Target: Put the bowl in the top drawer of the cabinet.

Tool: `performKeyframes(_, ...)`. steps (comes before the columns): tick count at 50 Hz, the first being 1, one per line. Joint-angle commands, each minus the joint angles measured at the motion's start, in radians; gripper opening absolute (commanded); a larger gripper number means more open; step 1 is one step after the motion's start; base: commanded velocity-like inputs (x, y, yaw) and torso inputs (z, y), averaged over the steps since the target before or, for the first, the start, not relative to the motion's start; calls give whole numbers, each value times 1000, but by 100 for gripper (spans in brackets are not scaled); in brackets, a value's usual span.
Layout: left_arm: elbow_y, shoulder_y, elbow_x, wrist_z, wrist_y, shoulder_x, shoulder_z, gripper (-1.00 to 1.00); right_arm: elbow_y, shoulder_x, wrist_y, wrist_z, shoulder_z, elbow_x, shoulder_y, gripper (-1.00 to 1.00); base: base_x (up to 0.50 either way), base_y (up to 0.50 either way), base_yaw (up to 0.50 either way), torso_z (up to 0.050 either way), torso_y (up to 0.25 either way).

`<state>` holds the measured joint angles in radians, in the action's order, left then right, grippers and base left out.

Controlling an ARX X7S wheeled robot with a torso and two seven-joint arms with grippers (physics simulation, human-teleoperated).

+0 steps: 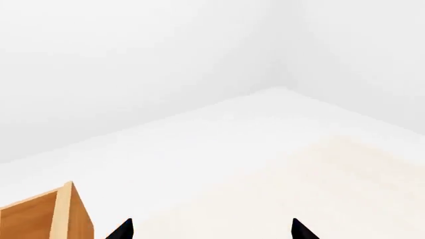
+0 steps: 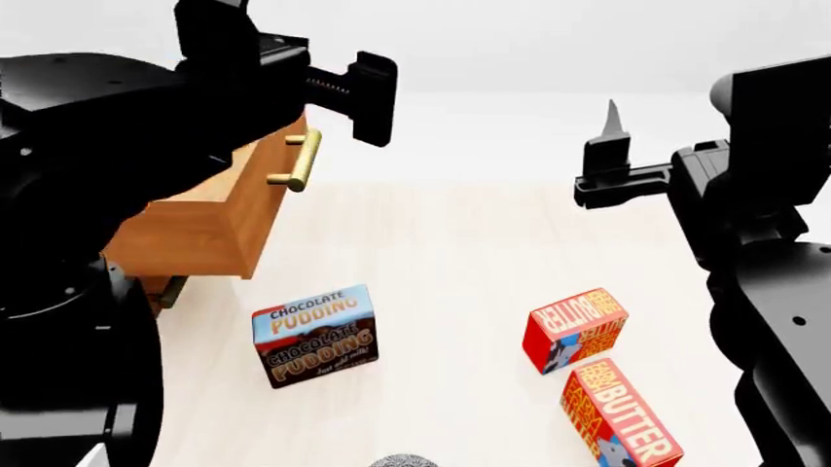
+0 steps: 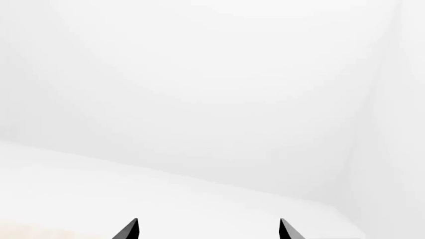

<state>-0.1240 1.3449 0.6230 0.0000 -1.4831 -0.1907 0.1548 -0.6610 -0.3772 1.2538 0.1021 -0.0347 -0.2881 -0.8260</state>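
1. The small round speckled bowl (image 2: 404, 460) shows only as a grey sliver at the near edge of the pale wooden table (image 2: 454, 272), in front of the pudding box; most of it is out of view.
2. The upper orange-brown wooden drawer (image 2: 208, 219) with its brass bar handle (image 2: 300, 161) stands pulled out from the boxy wood-grain cabinet (image 2: 166, 287) along the table's left edge, so the opening appears ready to receive the bowl.
3. The left gripper (image 1: 211, 230) hangs high beside the drawer, its black fingertips set wide apart with nothing between them. The right gripper (image 3: 208, 230) is raised over the far right of the table, likewise spread and empty.
4. The step in hand seems to be reaching for the bowl. A hand should drop toward the near edge, come down over the rim and close on one wall, keeping the bowl level.
5. A blue-and-brown chocolate pudding box (image 2: 315, 336) stands just beyond the bowl, between it and the drawer; lift clear over it.
6. Two red-orange butter boxes (image 2: 597, 384) lie toward the near right corner, well apart from the drawer.
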Motion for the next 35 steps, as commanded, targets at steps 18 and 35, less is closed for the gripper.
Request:
performKeyframes(18,-315,-256,1053,-665,-42,-197,90,100,-4,-2,-7,6,23,-12,22,100,0,0,0,0,0)
performKeyframes(35,-372,-421,1041,-649,-7,-265,163,100,6,-2,-15,12,17,-14,25,100,0,0,0,0,0)
